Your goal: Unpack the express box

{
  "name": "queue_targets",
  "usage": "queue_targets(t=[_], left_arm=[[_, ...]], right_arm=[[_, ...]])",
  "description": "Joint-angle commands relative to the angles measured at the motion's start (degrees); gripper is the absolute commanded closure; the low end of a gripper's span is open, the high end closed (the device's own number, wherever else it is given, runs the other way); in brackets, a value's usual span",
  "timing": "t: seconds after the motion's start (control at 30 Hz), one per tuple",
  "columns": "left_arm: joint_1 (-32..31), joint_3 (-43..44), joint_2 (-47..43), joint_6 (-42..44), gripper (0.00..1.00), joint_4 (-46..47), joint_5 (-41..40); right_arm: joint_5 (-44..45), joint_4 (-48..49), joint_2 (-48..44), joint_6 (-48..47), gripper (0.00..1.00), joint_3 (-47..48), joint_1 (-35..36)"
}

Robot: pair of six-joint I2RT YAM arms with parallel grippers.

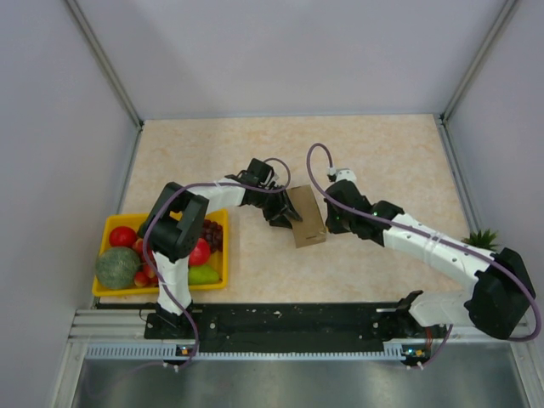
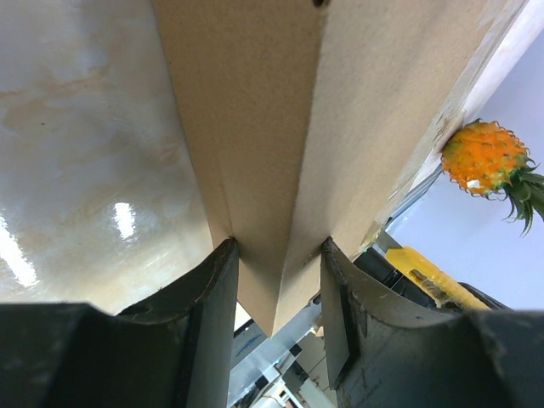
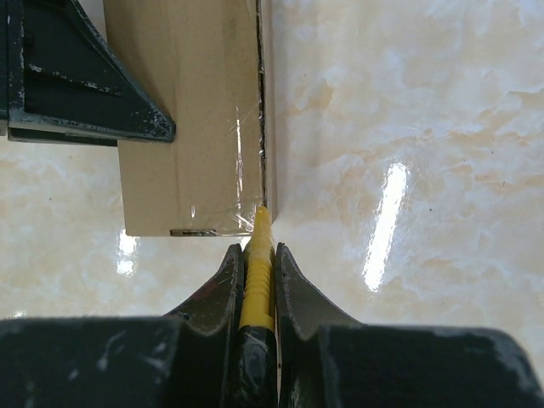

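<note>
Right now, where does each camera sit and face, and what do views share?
Top external: above and behind, looking down at the table; both arms show.
Left wrist: along the left gripper, clamped on the express box.
Right wrist: down past the right gripper, holding a yellow tool at the seam.
All show the express box.

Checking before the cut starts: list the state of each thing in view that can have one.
Small brown cardboard box: shut, clear tape over its seam.
Left claw: clamped on the box's edge.
Right claw: shut on the knife.
Slim yellow plastic knife: tip at the end of the taped seam.
Yellow plastic fruit tray: full of fruit, untouched.
</note>
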Motion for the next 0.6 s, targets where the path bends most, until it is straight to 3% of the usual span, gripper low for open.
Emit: queue_targets(t=[0.0,0.33,0.57], left_arm=[[0.4,-2.2,3.6,-1.0,0.90,-4.8,-11.7],[0.4,-1.8,3.6,-0.6,0.90,-4.9,-11.8],[0.3,-0.1,3.5,2.4,0.87,-7.0,-13.6]], right_arm=[[-5.1,-2.7,-1.8,1.4,1.00,0.9,0.7],[-7.1,0.3,3.0,1.4,1.00,-3.4,0.7],[-4.1,0.3,-0.1,0.5,1.00,1.7,0.7]])
